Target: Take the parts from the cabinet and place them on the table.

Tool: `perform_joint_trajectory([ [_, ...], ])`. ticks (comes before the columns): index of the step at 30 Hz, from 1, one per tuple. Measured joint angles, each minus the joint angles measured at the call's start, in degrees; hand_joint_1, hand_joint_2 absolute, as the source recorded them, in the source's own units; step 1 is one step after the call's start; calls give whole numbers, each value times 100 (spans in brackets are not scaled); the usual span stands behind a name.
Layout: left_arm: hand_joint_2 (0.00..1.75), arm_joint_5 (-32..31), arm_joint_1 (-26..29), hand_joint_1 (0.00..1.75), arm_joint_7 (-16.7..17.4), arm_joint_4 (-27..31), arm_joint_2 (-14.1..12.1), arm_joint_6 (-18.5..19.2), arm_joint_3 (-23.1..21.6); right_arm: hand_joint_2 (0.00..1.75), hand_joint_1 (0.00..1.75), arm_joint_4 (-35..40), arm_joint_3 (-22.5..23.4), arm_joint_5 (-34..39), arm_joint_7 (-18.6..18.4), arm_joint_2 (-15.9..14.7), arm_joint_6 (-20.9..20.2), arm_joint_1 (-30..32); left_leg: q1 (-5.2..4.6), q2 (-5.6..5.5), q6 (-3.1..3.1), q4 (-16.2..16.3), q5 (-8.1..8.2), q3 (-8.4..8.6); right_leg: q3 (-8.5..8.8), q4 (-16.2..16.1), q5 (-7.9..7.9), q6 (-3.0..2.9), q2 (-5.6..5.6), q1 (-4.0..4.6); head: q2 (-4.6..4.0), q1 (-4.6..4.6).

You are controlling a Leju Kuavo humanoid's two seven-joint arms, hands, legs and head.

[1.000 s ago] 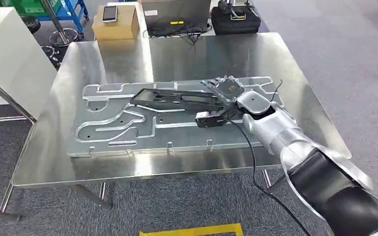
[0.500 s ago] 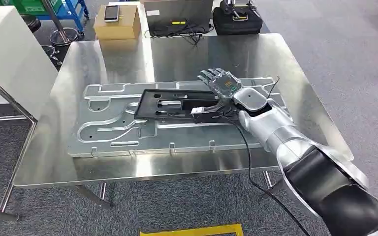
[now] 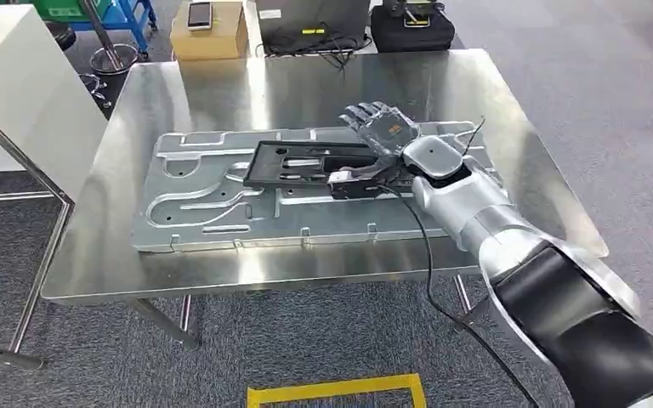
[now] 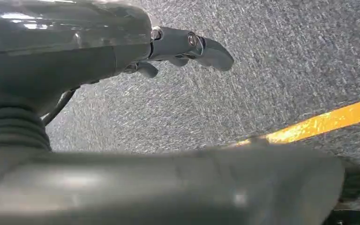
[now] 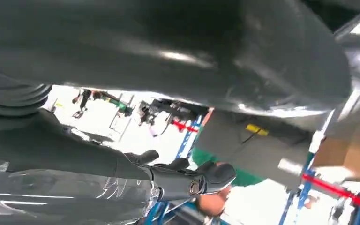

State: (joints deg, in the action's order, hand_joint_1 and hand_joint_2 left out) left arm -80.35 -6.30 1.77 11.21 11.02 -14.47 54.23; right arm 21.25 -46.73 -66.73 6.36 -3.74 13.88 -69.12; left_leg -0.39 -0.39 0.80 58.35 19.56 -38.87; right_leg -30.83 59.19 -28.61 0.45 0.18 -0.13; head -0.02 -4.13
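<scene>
A long black frame part (image 3: 302,161) lies flat on a big silver stamped panel (image 3: 204,204) that covers much of the steel table (image 3: 221,93). My right hand (image 3: 383,132) hovers at the part's right end, fingers spread and lifted off it, holding nothing. Its dark fingers (image 5: 187,180) also stretch out in the right wrist view, against the room beyond the table. My left hand (image 4: 183,44) hangs over grey carpet with loosely extended fingers and nothing in it.
A cardboard box (image 3: 208,34) with a phone (image 3: 198,14) on top, a grey case (image 3: 310,17) and a black bag (image 3: 412,25) stand beyond the table's far edge. A white cabinet (image 3: 17,93) is at the left. Yellow floor tape (image 3: 336,393) lies in front.
The right hand held the black part tilted, then set it flat on the panel and spread its fingers off it. The camera has shifted a little.
</scene>
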Motion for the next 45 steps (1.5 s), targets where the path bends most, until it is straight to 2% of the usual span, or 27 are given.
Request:
perform_joint_trajectory([
  [2, 0, 0, 1, 0, 2, 0, 2, 11, 0, 0, 0, 15, 11, -46, 0, -46, 0, -118, 11, -7, -59, -40, -99, -18, -34, -31, 51, -59, -3, 23, 0, -4],
  [3, 0, 0, 13, 0, 4, 0, 0, 11, 2, 0, 0, 26, 33, -63, 0, -79, -2, -191, 4, -15, -96, -28, -76, -65, -73, -103, 157, -121, -34, -61, 0, -2],
  [5, 0, 0, 22, 0, 9, 0, 2, 13, 2, 0, 0, 44, 89, -94, 0, -115, -35, -333, 27, -5, -143, 414, 515, -245, -212, -119, 284, -190, -53, -58, 0, -2],
  [7, 0, 0, 23, 0, 9, 0, 0, 13, 2, 0, 0, 59, 122, -96, 0, -151, -52, -400, 70, -3, -200, 1272, 1091, -443, -364, -113, 404, -191, -53, -54, 0, -4],
  [8, 0, 0, 21, 0, 9, 0, 0, 13, 2, 0, 0, 61, 133, -109, 7, -161, -67, -404, 80, -2, -226, 1649, 1220, -489, -446, -106, 467, -181, -54, -54, 0, -2],
  [9, 0, 0, 20, 0, 9, 0, 0, 13, 2, 0, 0, 59, 138, -114, 9, -166, -88, -397, 92, -2, -240, 1800, 1175, -441, -527, -102, 527, -169, -53, -56, 0, -4],
  [11, 0, 0, 15, 0, 9, 0, 0, 13, 2, 0, 0, 61, 148, -120, 20, -179, -90, -394, 112, 0, -261, 1387, 826, -21, -696, -73, 642, -131, -52, -68, 0, -4],
  [12, 0, 0, 10, 0, 9, 0, 0, 13, 2, 0, 0, 74, 160, -120, 17, -192, -87, -394, 118, 4, -256, 901, 690, 346, -768, -54, 689, -103, -53, -75, 0, -4],
  [14, 0, 0, -8, 0, 9, 0, 0, 13, 2, 0, 0, 120, 197, -160, -4, -232, -68, -402, 87, 2, -210, -23, 955, 965, -855, -22, 775, -27, -50, -58, 0, -4],
  [18, 0, 22, 5, 0, 7, 0, 0, 9, 7, 0, 0, 168, 273, -212, 20, -337, -66, -557, 62, -3, -3, 11, 764, 797, -883, -90, 970, 133, -67, -69, 0, -2],
  [20, 0, 44, -13, 0, 0, 0, 2, 6, 7, 0, 0, 203, 381, -159, 99, -479, -109, -707, 60, 16, 109, -21, 614, 668, -1048, 250, 478, 148, -42, -103, 0, 0],
  [22, 0, 50, 8, 0, 0, 0, 0, 6, 9, 0, 0, 276, 527, -111, 184, -616, -111, -825, 32, 7, 145, -17, 472, 491, -1311, 1148, -193, 165, -34, -104, 0, -2],
  [23, 0, 50, 17, 0, -2, 0, 0, 6, 11, 0, 0, 323, 609, -3, 279, -696, -161, -856, 14, 8, 160, -13, 405, 398, -1393, 1555, -356, 175, -28, -104, 0, -2],
  [25, 0, 48, 19, 0, -4, 0, 0, 9, 11, 0, 0, 441, 823, 218, 479, -830, -315, -868, -12, 6, 158, -5, 268, 218, -1265, 1747, -184, 163, -27, -101, 0, -2],
  [27, 0, 50, 23, 0, -4, 0, 0, 9, 11, 0, 0, 557, 1016, 350, 555, -935, -330, -890, -28, -4, 149, 0, 138, 50, -744, 1142, 151, 111, -25, -87, 0, -2],
  [28, 0, 50, 25, 0, -2, 0, 2, 9, 11, 0, 0, 648, 1121, 370, 555, -951, -278, -910, -28, -88, 123, 9, 63, -18, -310, 584, 147, 45, 104, -63, 0, -4],
  [29, 0, 50, 17, 0, -2, 0, 20, 9, 11, 0, 0, 765, 1220, 367, 535, -966, -214, -923, -20, -96, 86, 13, 11, -80, 81, 77, -121, -46, 369, -51, 0, -2],
  [30, 0, 54, 2, 0, 0, 0, 26, 6, 13, 0, 0, 861, 1324, 330, 475, -1000, -67, -913, -15, -93, 62, -2, -46, -83, 105, -47, -99, 29, 340, -56, 0, -7],
  [33, 0, 101, -22, 0, 2, 0, 44, 4, 17, 0, 0, 988, 1436, 170, 356, -1005, 68, -890, -11, -225, -60, -119, -250, -115, 80, -142, 52, -49, 153, 28, 0, 0],
  [34, 0, 114, -31, 0, 2, 0, 44, 0, 35, 0, 0, 1019, 1443, 120, 315, -981, 99, -880, 30, -206, -64, -68, -182, -143, 34, -211, 166, -76, 41, -50, 0, 0],
  [36, 0, 120, -28, 0, -7, 0, 44, -4, 50, 0, 0, 1091, 1464, 28, 223, -918, 133, -849, 45, -98, -126, 469, 523, -358, -107, -257, 319, -163, -22, -62, 0, -4],
  [38, 0, 129, -22, 0, -9, 0, 44, -9, 52, 0, 0, 1156, 1517, -72, 107, -913, 245, -819, 84, -52, -202, 1370, 1105, -546, -295, -252, 466, -131, -100, -66, 0, -7],
  [39, 0, 125, -22, 0, -9, 0, 44, -7, 54, 0, 0, 1169, 1549, -137, 53, -926, 282, -779, 108, -35, -235, 1713, 1109, -567, -390, -246, 536, -118, -142, -69, 0, -4],
  [40, 0, 116, -15, 0, -7, 0, 44, -7, 55, 0, 0, 1169, 1576, -168, 42, -940, 308, -720, 129, -20, -265, 1848, 925, -499, -486, -241, 609, -96, -175, -71, 0, -4],
  [42, 0, 118, 0, 0, 13, 0, 42, -7, 66, 0, 0, 1189, 1648, -194, 42, -1045, 317, -591, 165, -2, -310, 1483, 500, -68, -675, -218, 738, -37, -232, -94, 0, -4],
  [43, 0, 120, 10, 0, 22, 0, 42, -7, 81, 0, 0, 1198, 1703, -192, 53, -1119, 326, -554, 181, 5, -326, 980, 523, 347, -759, -184, 797, 10, -255, -108, 0, -4],
  [45, 0, 136, 29, 0, 26, 0, 42, -7, 98, 0, 0, 1248, 1795, -168, 70, -1242, 345, -536, 157, -12, -285, -47, 986, 1079, -857, -99, 858, 78, -295, -91, 0, -2],
])
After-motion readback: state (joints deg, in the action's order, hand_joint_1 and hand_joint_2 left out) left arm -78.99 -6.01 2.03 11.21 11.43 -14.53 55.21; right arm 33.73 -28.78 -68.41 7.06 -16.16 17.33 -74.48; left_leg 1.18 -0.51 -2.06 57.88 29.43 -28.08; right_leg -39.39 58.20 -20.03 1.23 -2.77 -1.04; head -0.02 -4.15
